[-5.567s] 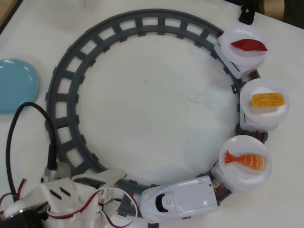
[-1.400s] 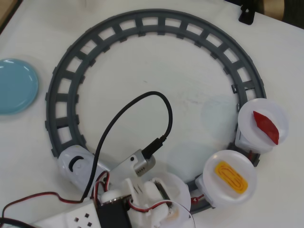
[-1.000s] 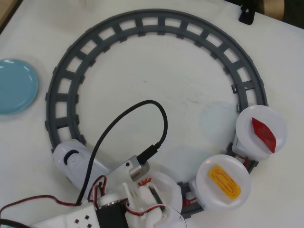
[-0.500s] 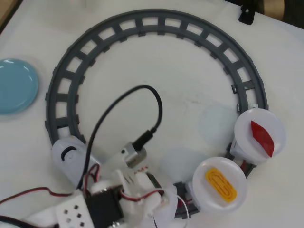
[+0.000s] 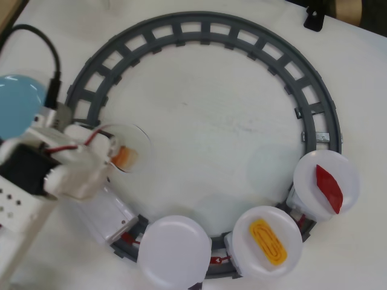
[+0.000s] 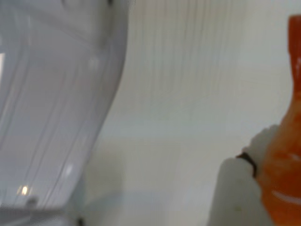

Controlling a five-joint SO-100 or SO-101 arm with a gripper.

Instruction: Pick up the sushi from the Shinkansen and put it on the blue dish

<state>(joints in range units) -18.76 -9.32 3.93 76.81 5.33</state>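
Sushi (image 5: 125, 156) clamped in my pincer (image 5: 121, 156), lifted off the train (image 5: 109, 214), hanging over the track (image 5: 199, 30) just short of the blue dish (image 5: 15, 99). Risk: thin grip on a small piece; a quick swing could shake it loose before the dish.

Table (image 5: 199, 121): matt white surface, faint scuffs and smudges toward centre.
Track (image 5: 205, 31): grey moulded plastic, dull finish, at 12 o'clock and round the ring.
Train plates (image 5: 175, 251): white plastic, smooth, slight sheen; the one at 6 o'clock is bare.
Egg piece (image 5: 267, 238) and tuna piece (image 5: 328, 188), 4 to 5 o'clock: glossy plastic.
Blue dish (image 5: 15, 106), 9 o'clock: smooth, lightly glossy.
Arm (image 5: 36, 175): white plastic shell, matt, with rubbery black cable (image 5: 45, 42).
Sushi (image 6: 287, 155) in wrist view: orange, glossy, wet-looking plastic against a white gripper finger (image 6: 233, 195); shiny white train engine at left.
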